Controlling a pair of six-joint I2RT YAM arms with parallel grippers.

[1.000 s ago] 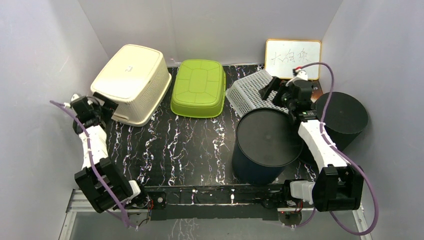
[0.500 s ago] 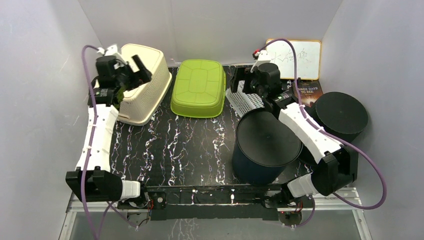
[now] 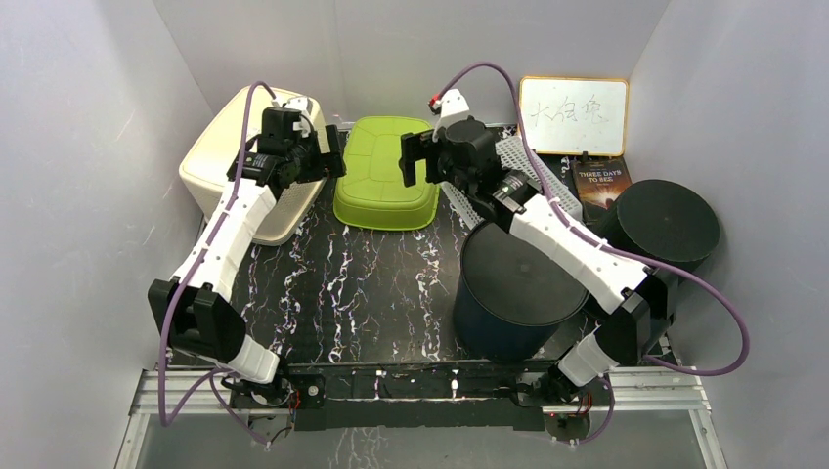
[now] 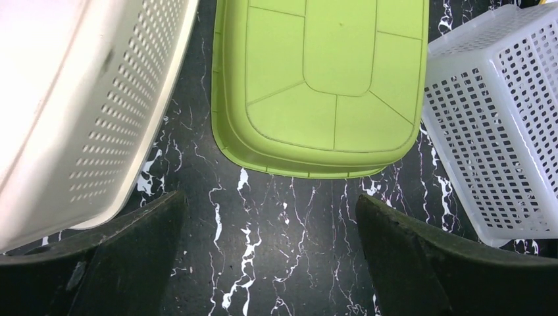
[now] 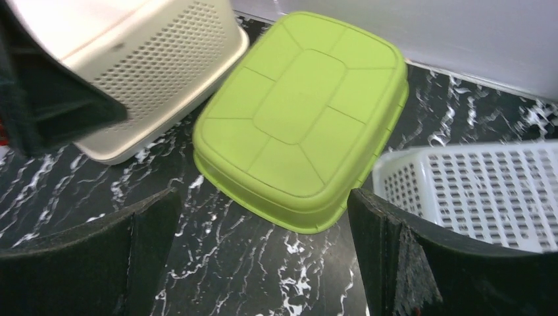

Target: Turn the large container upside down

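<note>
**Top view.** The right arm [image 3: 557, 230] hides most of the white perforated basket [image 3: 518, 154]. The left gripper [image 3: 327, 156] covers the right edge of the cream basket [image 3: 220, 156]. The whiteboard [image 3: 572, 115] script is large enough to read.

**Left wrist view.** Frame edges crop the cream basket, the white perforated basket and the far end of the green container [image 4: 322, 79].

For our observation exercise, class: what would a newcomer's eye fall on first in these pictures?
The bright green container, bottom up at the back middle of the black marbled table, between a cream basket and a white perforated basket. The left gripper and right gripper, both open, hover beside it; a big dark bin stands front right.
</note>
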